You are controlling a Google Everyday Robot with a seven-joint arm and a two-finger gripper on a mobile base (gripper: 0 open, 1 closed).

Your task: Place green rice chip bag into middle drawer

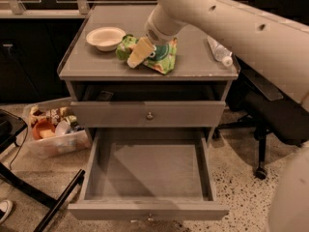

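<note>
The green rice chip bag (163,60) lies on top of the grey cabinet (96,64), near the middle, just right of a white bowl. My gripper (137,53) comes down from the upper right at the end of the white arm and hangs just above the bag. The middle drawer (149,173) is pulled wide open below, near the floor. Its grey floor is bare and a small knob shows on its front edge.
A white round bowl (105,36) sits left of the bag. A clear water bottle (219,51) lies at the cabinet top's right edge. A shut drawer with a silver knob (149,115) is above the open one. A plastic bin of snacks (53,129) stands on the floor at left, and a black chair (270,120) at right.
</note>
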